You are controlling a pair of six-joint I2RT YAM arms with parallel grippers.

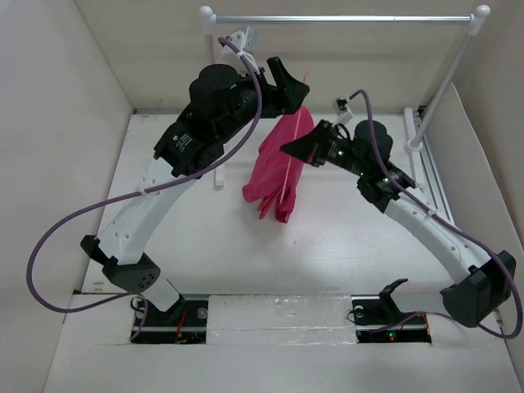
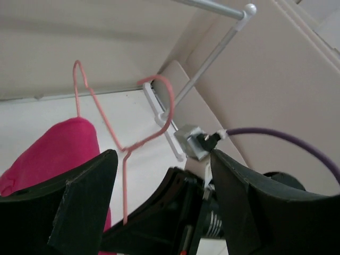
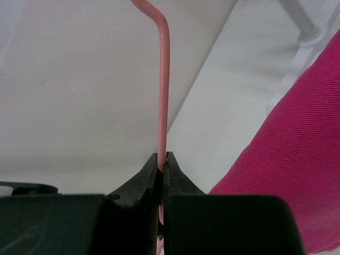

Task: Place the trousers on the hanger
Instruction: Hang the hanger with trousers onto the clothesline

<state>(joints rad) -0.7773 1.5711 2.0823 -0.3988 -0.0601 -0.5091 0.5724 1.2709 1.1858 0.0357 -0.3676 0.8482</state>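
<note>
The magenta trousers (image 1: 274,168) hang folded over the pale pink wire hanger (image 1: 291,155), held above the table's middle. My right gripper (image 1: 288,147) is shut on the hanger's wire; in the right wrist view the wire (image 3: 163,95) runs up from the closed jaws (image 3: 163,157), with the trousers (image 3: 297,175) to the right. My left gripper (image 1: 288,87) is wide open and empty just beside the hanger's top. In the left wrist view its gap (image 2: 162,159) frames the hanger (image 2: 125,159), the trousers (image 2: 58,149) and the right gripper's black body.
The silver rail (image 1: 340,18) on white posts spans the back; it also shows in the left wrist view (image 2: 212,6). One post (image 1: 442,90) slants down to the left. The stand's white foot (image 1: 218,176) lies beneath the left arm. Beige walls enclose the table.
</note>
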